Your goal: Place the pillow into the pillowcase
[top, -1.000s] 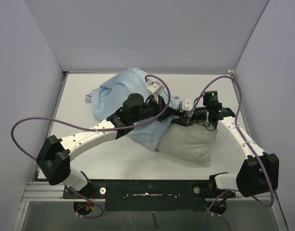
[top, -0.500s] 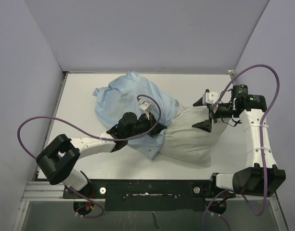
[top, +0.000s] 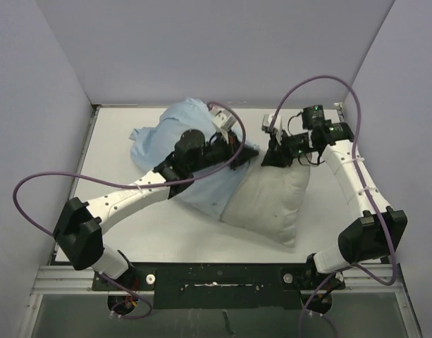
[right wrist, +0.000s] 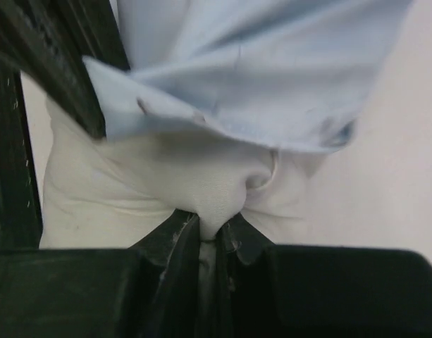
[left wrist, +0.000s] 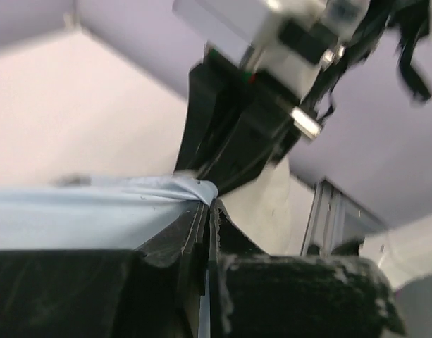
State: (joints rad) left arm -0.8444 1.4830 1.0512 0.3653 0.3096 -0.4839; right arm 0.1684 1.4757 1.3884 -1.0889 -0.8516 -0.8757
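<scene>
The off-white pillow (top: 266, 203) lies near the table's middle right, its far end under the edge of the light-blue pillowcase (top: 170, 137), which is bunched at the back left. My left gripper (top: 238, 149) is shut on the pillowcase's edge (left wrist: 131, 204). My right gripper (top: 270, 156) is shut on a pinch of the pillow's far corner (right wrist: 216, 197), right beside the left gripper. In the right wrist view the blue cloth (right wrist: 258, 70) hangs over the pillow's far end. In the left wrist view the right gripper's black body (left wrist: 237, 134) is close ahead.
Grey-white walls (top: 216, 49) close the table at the back and both sides. Purple cables (top: 32, 204) loop off both arms. A metal rail (top: 216, 274) runs along the near edge. Bare tabletop (top: 110, 155) shows at the left.
My right gripper has swung in from the right and taken hold of the pillow's far corner. My left arm has lifted the pillowcase edge up and back. The pillow has turned more upright in view.
</scene>
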